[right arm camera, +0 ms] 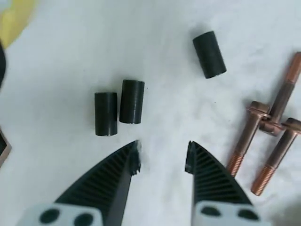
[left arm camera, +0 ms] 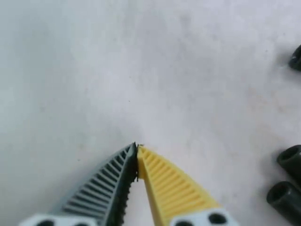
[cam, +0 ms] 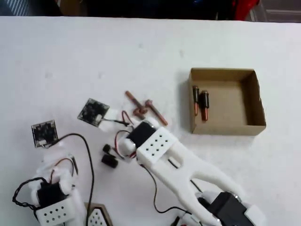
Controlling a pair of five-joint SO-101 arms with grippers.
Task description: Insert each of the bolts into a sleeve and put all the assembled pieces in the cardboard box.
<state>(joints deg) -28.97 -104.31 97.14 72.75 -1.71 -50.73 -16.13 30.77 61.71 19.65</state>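
Finding: two assembled pieces (cam: 204, 106) lie side by side in the cardboard box (cam: 223, 71). Three bolts (right arm camera: 247, 136) and three sleeves remain loose on the table (cam: 141, 52), so you are, in my judgement, at the start of the third assembly, with no part picked up yet.

Right gripper (right arm camera: 163, 157): fingers moderately apart, holding nothing. It hangs low over bare table, with a pair of sleeves (right arm camera: 131, 101) just ahead on one side and the bolts on the other. A lone sleeve (right arm camera: 209, 54) lies farther off, clear of the rest.

Left gripper (left arm camera: 137, 149): fingers closed tip to tip with nothing between them, above bare table, sleeves off to its side.

Requirement for the next move: you must commit to one part. The paired sleeves lie just beside each other, so closing on one may nudge its neighbour. The bolts lie bunched, heads touching and one across the others, and would likely need separating. The lone sleeve looks the cleanest pick. Your left gripper must open before it can receive anything.
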